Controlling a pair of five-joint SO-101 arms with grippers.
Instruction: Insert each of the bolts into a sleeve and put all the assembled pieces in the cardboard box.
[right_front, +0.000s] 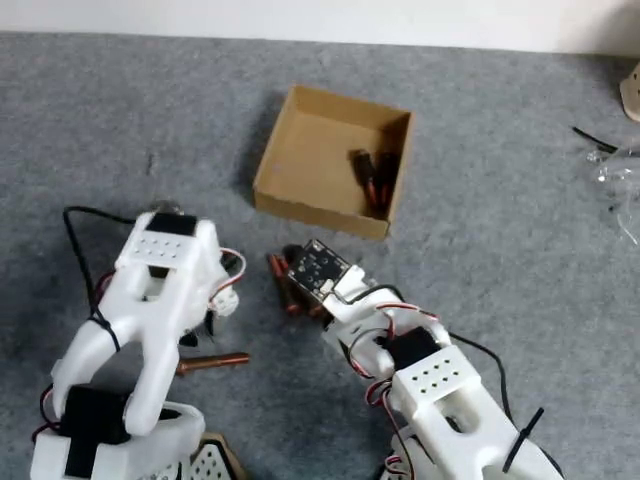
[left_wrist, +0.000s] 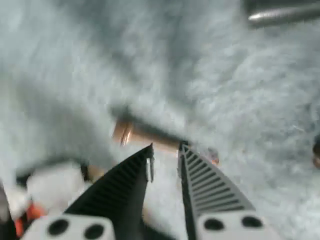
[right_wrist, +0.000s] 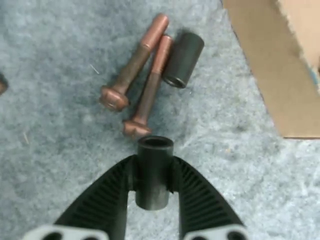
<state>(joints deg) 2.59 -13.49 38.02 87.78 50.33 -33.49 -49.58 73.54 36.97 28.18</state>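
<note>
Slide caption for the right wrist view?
Right gripper clamps a black sleeve; two copper bolts and another sleeve lie ahead near the box.

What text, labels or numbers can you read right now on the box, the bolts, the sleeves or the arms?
No text can be read.
The cardboard box shows plain brown walls.
The bolts and the loose sleeve beside them are unmarked, and so is the held sleeve in the right gripper.
The circuit board on the right arm's wrist carries specks too small to read.
</note>
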